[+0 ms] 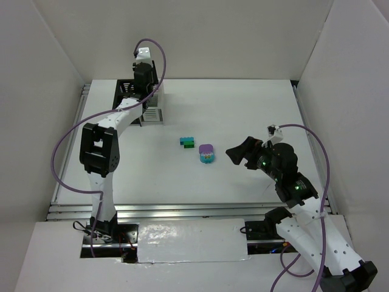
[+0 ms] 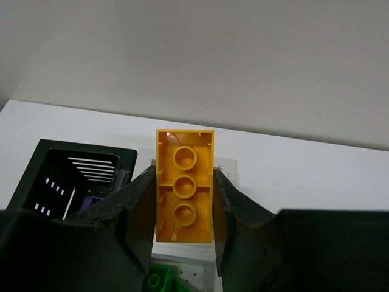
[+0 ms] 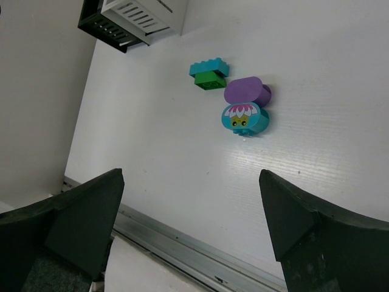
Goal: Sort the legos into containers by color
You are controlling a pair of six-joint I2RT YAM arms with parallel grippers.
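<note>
The left claw (image 2: pixel 184 176) is clamped on a yellow brick (image 2: pixel 184 185). Its two dark fingers press the brick's long sides, and the brick's hollow underside (three round tubes in a row) faces the wrist camera. The claw hangs over the joined bins. The black bin (image 2: pixel 79 146) lies to the claw's left and below it, with a purple piece (image 2: pixel 91 202) inside, showing through its open top. The white bin (image 1: pixel 153 113) sits under the claw itself. Directly beneath the fingers a green brick (image 2: pixel 159 281) rests on a pale perforated floor, which looks like the floor of the white bin, though little of it shows.

The right claw (image 3: pixel 189 176) stands wide and holds nothing, with its fingers spread far apart above the table (image 3: pixel 152 152). The remaining legos lie on the table ahead of its jaws and well clear of them. Nearest to it is a teal piece with a flower face (image 3: pixel 243 118), touching a rounded purple lego (image 3: pixel 246 90) just beyond it. Farther out and a little to the left of those, a teal brick (image 3: pixel 208 66) sits against a green block (image 3: pixel 209 79). Farther still, off to the claw's far left, both bins stand at the table's back corner. Seen from above, this cluster lies between the two claws, nearer the right one.
</note>
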